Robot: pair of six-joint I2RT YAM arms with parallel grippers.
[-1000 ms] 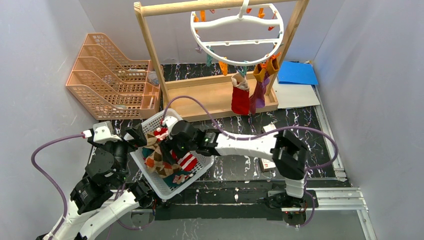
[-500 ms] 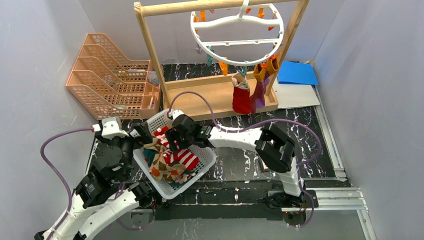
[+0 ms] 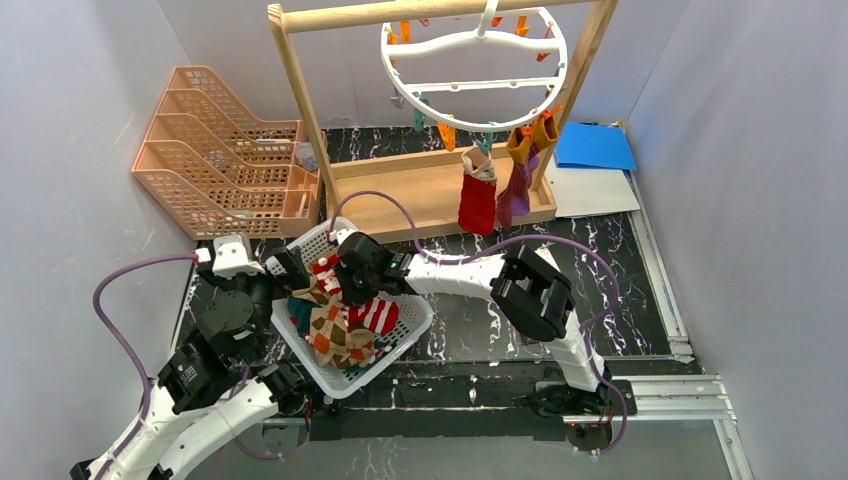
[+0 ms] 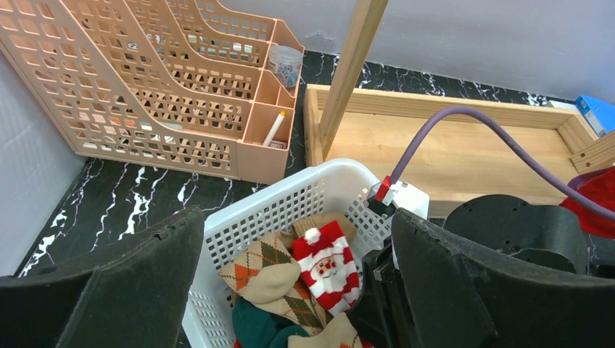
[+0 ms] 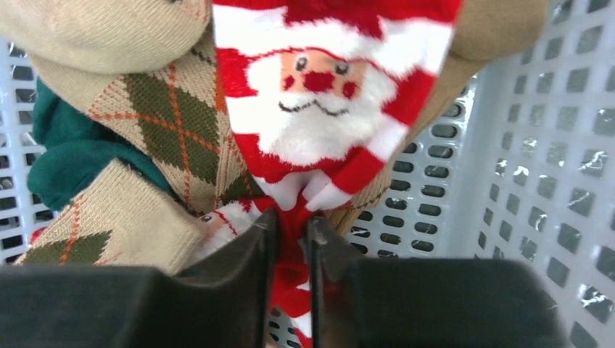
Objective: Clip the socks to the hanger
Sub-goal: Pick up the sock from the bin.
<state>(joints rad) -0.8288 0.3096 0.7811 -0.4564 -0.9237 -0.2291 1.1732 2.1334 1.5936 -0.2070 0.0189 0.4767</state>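
Basket mesh (image 5: pixel 522 145), Santa sock (image 5: pixel 319 109) lengthwise into right claw (image 5: pixel 291 225)

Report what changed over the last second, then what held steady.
The right arm's elbow drew in leftward while the right end effector closed on the Santa sock in the white basket. The left end effector edged toward the basket, staying open. The hanger and its two hung socks did not move.
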